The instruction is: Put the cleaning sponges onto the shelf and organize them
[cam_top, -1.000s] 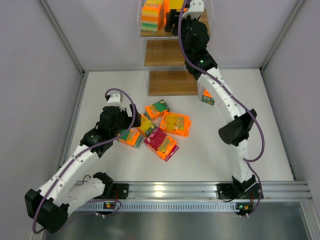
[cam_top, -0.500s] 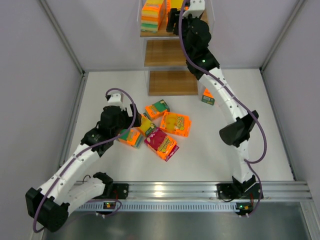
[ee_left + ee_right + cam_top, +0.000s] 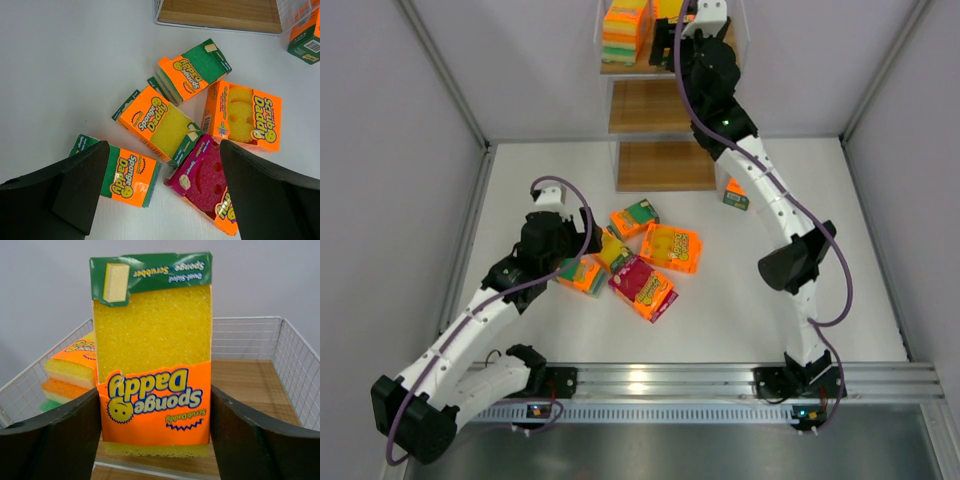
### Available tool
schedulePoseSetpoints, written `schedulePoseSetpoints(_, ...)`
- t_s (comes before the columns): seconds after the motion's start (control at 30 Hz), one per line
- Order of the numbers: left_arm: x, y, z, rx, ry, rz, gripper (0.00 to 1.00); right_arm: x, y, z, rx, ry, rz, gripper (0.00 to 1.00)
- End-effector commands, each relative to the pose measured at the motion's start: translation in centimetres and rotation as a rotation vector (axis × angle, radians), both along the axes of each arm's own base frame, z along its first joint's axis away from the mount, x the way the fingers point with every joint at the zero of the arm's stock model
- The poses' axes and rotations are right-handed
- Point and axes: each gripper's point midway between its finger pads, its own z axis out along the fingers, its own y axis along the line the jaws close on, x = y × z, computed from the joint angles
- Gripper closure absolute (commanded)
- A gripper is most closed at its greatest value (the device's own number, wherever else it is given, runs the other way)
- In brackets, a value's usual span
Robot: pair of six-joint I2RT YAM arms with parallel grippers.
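Note:
My right gripper [image 3: 155, 435] is opening around a yellow-faced sponge pack [image 3: 152, 355], upright over the shelf's top wooden board [image 3: 250, 385], inside its wire sides. A stack of sponge packs [image 3: 67, 375] sits on that board to the left. In the top view the right gripper [image 3: 670, 28] is at the top tier, beside the stack [image 3: 625, 30]. My left gripper [image 3: 163, 145] is open and empty above the table pile: a green-faced pack [image 3: 192, 70], a yellow pack [image 3: 160, 125], a yellow Scrub Daddy pack [image 3: 242, 115], a magenta pack [image 3: 210, 182] and a green-and-orange pack [image 3: 125, 172].
The shelf's middle [image 3: 650, 105] and bottom [image 3: 665, 165] boards are bare. One more pack [image 3: 735, 193] lies by the shelf's right foot, under the right arm. Grey walls and metal rails close in the white table [image 3: 540, 180].
My right gripper has stayed over the top tier with the yellow pack. The left arm and the pile have not moved.

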Motion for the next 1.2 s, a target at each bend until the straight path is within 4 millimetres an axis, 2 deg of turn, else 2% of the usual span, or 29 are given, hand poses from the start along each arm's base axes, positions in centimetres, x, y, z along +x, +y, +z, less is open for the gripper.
schedulePoseSetpoints(0.0,1.1,0.0,2.0,-0.03,-0.063,0.025,0.02,0.2,-0.3,0.2,0.016,0.003,-0.019,0.18)
schedulePoseSetpoints(0.23,1.3,-0.4,1.6,-0.034,-0.052,0.019,0.02,1.1,-0.3,-0.5,0.01,0.005,-0.003,0.07)
schedulePoseSetpoints(0.47,1.4,-0.5,1.7,-0.041,-0.054,0.018,0.02,0.6,-0.9,1.0,0.022,-0.035,-0.011,0.01)
schedulePoseSetpoints(0.67,1.5,-0.8,1.7,-0.045,-0.052,0.003,0.02,-1.1,-0.7,3.1,0.044,-0.064,0.053,0.01)
schedulePoseSetpoints(0.97,1.2,-0.6,1.7,-0.046,-0.058,0.0,0.02,-0.2,-0.9,0.4,0.024,0.009,0.013,0.01)
schedulePoseSetpoints(1.17,1.4,-0.6,1.6,-0.023,-0.057,-0.004,0.02,-0.1,-0.9,0.6,0.032,-0.023,0.008,0.16)
